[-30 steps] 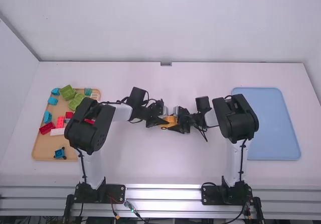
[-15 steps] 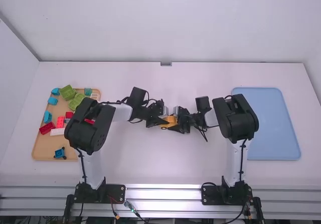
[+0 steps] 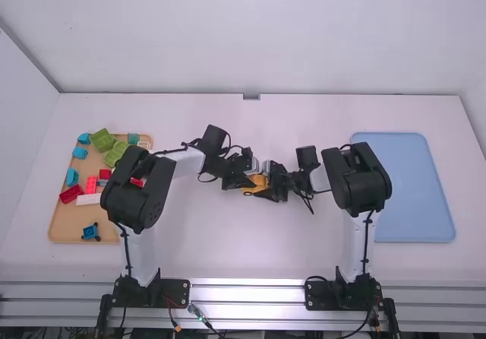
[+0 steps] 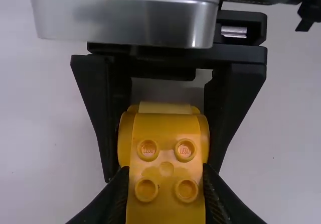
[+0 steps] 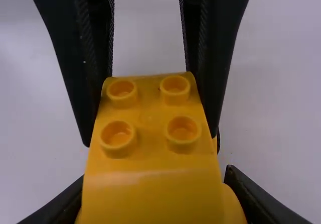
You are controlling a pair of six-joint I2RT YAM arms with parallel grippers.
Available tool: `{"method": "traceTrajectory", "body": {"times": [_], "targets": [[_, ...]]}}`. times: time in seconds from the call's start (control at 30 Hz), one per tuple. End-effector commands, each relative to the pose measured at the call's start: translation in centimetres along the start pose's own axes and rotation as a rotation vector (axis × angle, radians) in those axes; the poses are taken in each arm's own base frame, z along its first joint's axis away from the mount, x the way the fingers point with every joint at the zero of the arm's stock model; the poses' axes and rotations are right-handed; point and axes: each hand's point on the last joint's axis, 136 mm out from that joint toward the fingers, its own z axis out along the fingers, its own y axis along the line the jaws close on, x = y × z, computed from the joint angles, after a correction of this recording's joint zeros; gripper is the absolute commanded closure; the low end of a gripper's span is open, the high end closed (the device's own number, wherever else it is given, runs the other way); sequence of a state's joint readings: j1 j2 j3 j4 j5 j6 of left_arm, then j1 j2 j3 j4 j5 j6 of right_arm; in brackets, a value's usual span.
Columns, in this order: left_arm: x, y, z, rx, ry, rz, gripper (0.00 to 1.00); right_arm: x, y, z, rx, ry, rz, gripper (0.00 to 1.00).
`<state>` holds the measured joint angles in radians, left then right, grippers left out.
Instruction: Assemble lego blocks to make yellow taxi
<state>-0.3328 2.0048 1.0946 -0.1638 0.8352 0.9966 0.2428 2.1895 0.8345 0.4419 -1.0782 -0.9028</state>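
Yellow studded block [image 4: 166, 156], black fingers [image 4: 111, 199] alongside, seemingly pinching

From my station I see only the left arm [image 3: 138, 189] shift: its elbow sits a touch farther right, its wrist slightly farther from the camera and more toward the middle. That leaves my left gripper [image 3: 253, 183] no closer to the right one [image 3: 267, 187].

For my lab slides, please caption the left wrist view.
Two black grippers, left and right, flank a studded yellow block piece between their fingers.
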Motion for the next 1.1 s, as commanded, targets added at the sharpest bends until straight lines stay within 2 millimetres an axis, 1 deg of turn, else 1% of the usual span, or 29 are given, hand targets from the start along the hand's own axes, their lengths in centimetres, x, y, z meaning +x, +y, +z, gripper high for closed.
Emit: {"method": "traceTrajectory", "body": {"times": [0.0,0.03,0.1,0.17,0.3,0.4,0.57,0.83,0.87,0.9,0.93,0.97,1.0,1.07], "targets": [[5.0,-2.6,2.2,0.065,0.172,-0.102,0.79,0.5,-0.6,0.1,0.02,0.026,0.029,0.44],[4.9,-2.6,2.2,0.07,0.172,-0.086,0.76,0.5,-0.6,0.1,0.02,0.026,0.03,0.44],[4.8,-2.5,2.2,0.074,0.169,-0.077,0.74,0.6,-0.6,0.1,0.02,0.026,0.03,0.44],[4.7,-2.4,2.2,0.068,0.163,-0.077,0.68,0.5,-0.6,0.1,0.02,0.026,0.03,0.44],[4.7,-2.5,2.2,0.071,0.164,-0.078,0.63,0.6,-0.6,0.1,0.02,0.026,0.031,0.44],[4.8,-2.5,2.2,0.07,0.164,-0.08,0.62,0.6,-0.6,0.1,0.02,0.026,0.031,0.44],[4.8,-2.3,2.1,0.066,0.163,-0.078,0.65,0.6,-0.5,0.1,0.02,0.026,0.031,0.45],[4.7,-2.3,2.1,0.067,0.154,-0.075,0.64,0.6,-0.6,0.1,0.02,0.026,0.031,0.44],[4.5,-2.4,2.1,0.073,0.142,-0.076,0.61,0.6,-0.6,0.1,0.02,0.026,0.03,0.44],[4.3,-2.4,2.1,0.076,0.136,-0.066,0.5,0.6,-0.5,0.1,0.02,0.026,0.031,0.44],[4.2,-2.5,2.0,0.077,0.136,-0.054,0.34,0.6,-0.6,0.1,0.02,0.026,0.03,0.44],[4.2,-2.5,2.0,0.078,0.136,-0.045,0.21,0.6,-0.6,0.1,0.02,0.026,0.03,0.44],[4.0,-2.5,1.8,0.076,0.135,-0.03,0.01,0.6,-0.5,0.1,0.02,0.026,0.031,0.44],[3.5,-2.3,1.5,0.063,0.134,-0.021,0.0,0.6,-0.5,0.1,0.02,0.026,0.031,0.44]]}}
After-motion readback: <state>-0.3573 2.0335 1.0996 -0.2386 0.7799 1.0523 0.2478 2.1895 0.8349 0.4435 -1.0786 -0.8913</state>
